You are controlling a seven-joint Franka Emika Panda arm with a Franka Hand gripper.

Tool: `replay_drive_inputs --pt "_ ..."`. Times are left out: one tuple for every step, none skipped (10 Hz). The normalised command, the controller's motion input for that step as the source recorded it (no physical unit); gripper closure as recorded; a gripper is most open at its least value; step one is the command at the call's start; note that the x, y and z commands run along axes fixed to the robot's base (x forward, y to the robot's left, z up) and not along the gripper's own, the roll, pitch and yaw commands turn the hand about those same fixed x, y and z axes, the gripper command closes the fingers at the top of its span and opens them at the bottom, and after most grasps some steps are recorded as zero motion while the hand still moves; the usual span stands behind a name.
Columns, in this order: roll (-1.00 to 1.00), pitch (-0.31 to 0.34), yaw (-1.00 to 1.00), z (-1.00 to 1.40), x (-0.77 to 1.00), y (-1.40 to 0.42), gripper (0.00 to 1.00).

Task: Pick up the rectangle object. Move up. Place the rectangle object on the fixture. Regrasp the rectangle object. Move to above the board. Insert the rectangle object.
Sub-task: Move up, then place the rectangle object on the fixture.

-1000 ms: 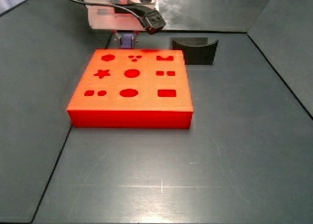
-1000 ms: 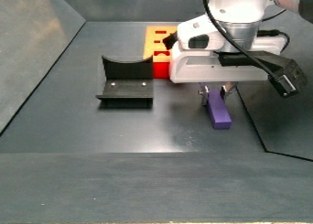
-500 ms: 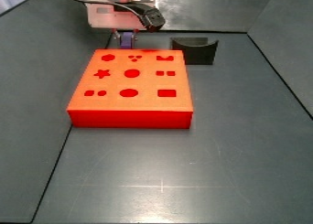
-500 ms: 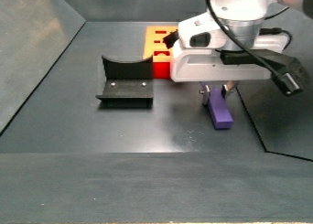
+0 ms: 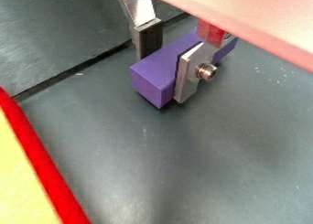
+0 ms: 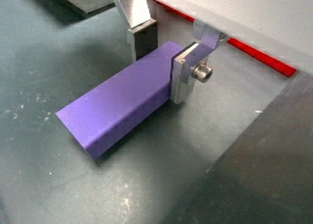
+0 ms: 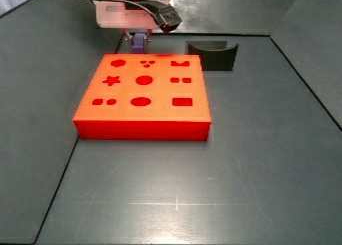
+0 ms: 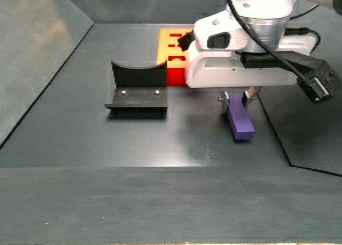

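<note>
The rectangle object (image 8: 239,120) is a purple elongated block held just above the dark floor, to the right of the fixture (image 8: 135,92). My gripper (image 8: 235,99) stands straight over one end of it. In both wrist views the block (image 5: 153,77) (image 6: 116,113) sits between the fingers, and the gripper (image 5: 169,63) (image 6: 164,61) is shut on it, with a silver plate (image 6: 184,74) flat on one long side and a dark pad (image 6: 143,40) on the other. The orange-red board (image 7: 143,94) lies in front of the gripper (image 7: 138,31), and only a sliver of purple (image 7: 139,40) shows there.
The dark fixture (image 7: 214,54) stands to the right of the board's far corner. Grey walls close the work area at the back and sides. A red board edge (image 6: 257,56) (image 5: 37,164) runs near the block in both wrist views.
The gripper head sits a touch higher in both side views. The purple block stays between the fingers and has barely shifted.
</note>
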Motion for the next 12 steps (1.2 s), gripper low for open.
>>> replay_drive_inputs --pt "0.0 0.0 0.0 0.83 0.0 0.0 1.0" --pt "0.01 -0.002 -0.04 0.83 0.02 0.08 1.0" --pt "0.01 0.019 -0.05 0.77 0.01 0.07 1.0" --pt "0.0 0.043 -0.04 0.65 0.0 0.04 1.0" --pt "0.0 0.057 -0.04 0.46 0.0 0.03 1.0" --pt "0.0 0.052 -0.03 0.31 -0.01 0.03 1.0" --pt "0.0 0.0 0.0 1.0 0.0 0.0 1.0" --pt "0.0 -0.003 0.0 1.0 0.0 0.0 1.0" --pt "0.0 0.005 0.0 1.0 -0.01 0.0 1.0" --pt "0.0 0.009 0.0 1.0 -0.01 0.0 1.0" --pt "0.01 0.021 0.0 1.0 -0.02 0.0 1.0" --pt "0.01 0.027 -0.01 1.0 -0.02 0.0 1.0"
